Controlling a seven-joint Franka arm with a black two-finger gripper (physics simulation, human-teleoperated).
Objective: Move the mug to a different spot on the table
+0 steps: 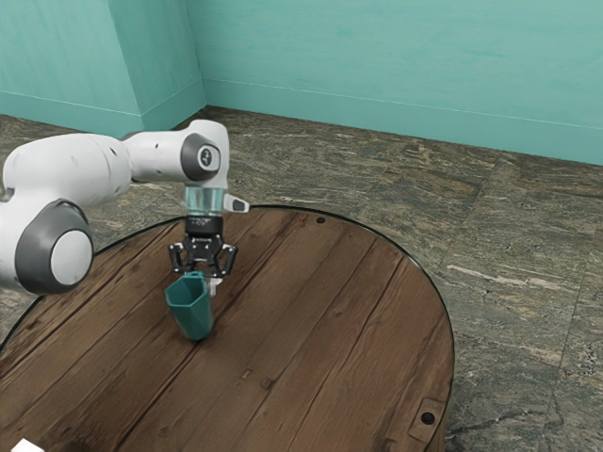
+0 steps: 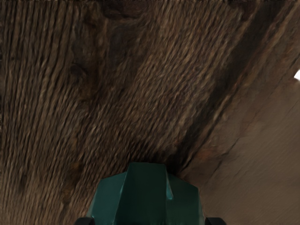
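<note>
Jaws clamp the teal mug (image 1: 191,309) near the table (image 1: 358,301) edge; broad wood spreads toward the exterior view's right.

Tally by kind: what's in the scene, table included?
Teal faceted mug: 1
Black two-finger gripper: 1
Round dark wooden table: 1
Small white thing, cut off at the exterior view's lower left corner: 1
Total: 4

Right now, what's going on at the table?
The arm has its end effector down at the rim of the teal mug, which is toward the exterior view's left of the round wooden table. The mug leans slightly. I cannot tell whether it is gripped or lifted yet.
</note>
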